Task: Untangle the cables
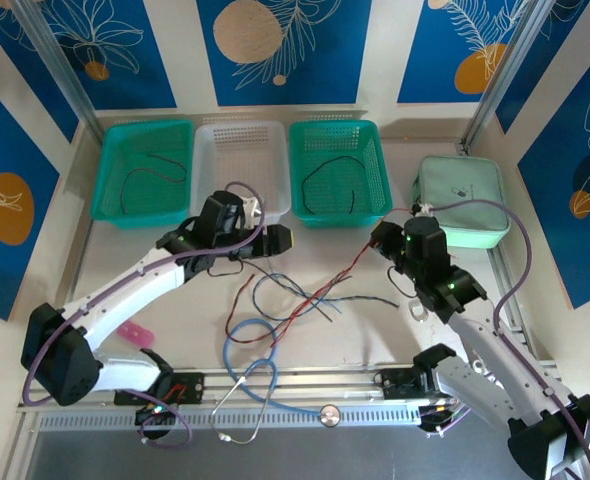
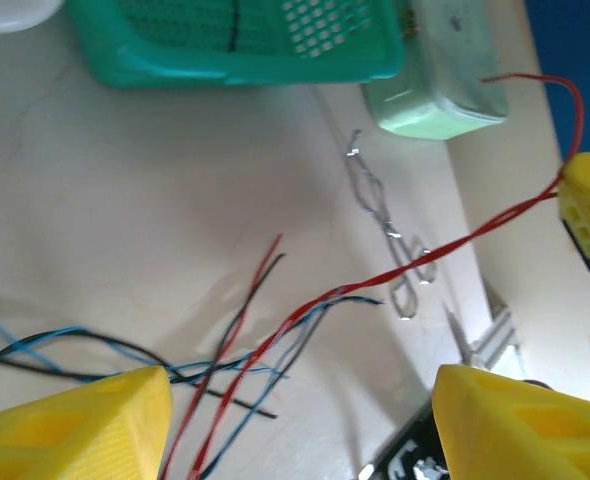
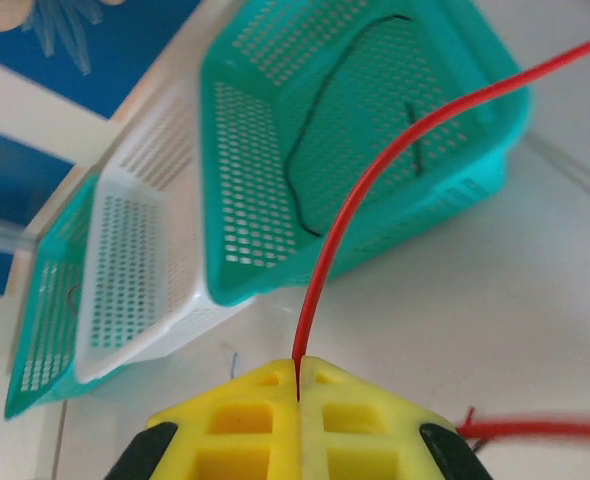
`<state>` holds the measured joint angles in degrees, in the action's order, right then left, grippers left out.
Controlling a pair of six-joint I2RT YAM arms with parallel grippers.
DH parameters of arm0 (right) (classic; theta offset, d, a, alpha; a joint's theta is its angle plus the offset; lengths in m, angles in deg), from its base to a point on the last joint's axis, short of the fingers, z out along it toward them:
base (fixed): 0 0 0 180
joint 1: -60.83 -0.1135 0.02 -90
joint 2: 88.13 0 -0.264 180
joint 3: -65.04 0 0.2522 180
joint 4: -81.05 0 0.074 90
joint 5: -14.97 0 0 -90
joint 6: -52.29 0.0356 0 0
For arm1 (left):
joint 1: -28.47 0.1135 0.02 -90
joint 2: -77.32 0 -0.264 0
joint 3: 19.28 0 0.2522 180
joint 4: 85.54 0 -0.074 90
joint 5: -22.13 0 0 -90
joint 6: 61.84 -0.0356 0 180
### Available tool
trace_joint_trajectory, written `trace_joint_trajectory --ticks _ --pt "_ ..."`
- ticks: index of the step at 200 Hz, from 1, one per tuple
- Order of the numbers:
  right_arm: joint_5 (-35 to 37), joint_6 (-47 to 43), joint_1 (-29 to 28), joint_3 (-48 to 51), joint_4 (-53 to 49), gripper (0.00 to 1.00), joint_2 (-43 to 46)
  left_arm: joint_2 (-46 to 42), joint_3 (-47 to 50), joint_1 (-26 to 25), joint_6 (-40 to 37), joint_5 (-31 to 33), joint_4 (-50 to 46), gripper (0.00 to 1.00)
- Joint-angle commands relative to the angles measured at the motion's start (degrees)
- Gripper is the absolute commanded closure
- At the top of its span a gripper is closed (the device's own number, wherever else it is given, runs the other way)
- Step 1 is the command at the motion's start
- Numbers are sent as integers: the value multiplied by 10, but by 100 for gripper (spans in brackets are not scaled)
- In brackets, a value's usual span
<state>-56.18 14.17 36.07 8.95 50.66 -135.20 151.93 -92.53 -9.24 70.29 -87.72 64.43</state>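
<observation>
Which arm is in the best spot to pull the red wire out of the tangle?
Probably the right. The right gripper is shut on the red cable, so it can just pull. The left gripper hangs open over the tangle, holding nothing.

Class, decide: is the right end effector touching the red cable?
Touching. The right wrist view shows the red cable clamped in the seam of the shut right end effector.

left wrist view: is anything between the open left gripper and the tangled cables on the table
Nothing visible. The left gripper hangs open directly above the cables on the table. One red cable runs from the tangle to the right gripper, shut on it.
</observation>
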Motion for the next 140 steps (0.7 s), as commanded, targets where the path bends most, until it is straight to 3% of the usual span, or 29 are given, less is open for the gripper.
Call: trace_joint_trajectory --ticks 1,49,108,140 --pt "-88 -84 -2 -47 67 100 -16 15 -45 7 11 -60 31 31" --pt "-220 -112 -2 -92 217 100 -68 23 -79 58 51 -132 58 33" --pt "-303 -121 -33 -164 214 100 -168 -11 -122 70 -79 -117 -9 37" --pt "-336 -213 -81 -175 206 100 -195 -8 -147 71 -71 -109 -18 38"
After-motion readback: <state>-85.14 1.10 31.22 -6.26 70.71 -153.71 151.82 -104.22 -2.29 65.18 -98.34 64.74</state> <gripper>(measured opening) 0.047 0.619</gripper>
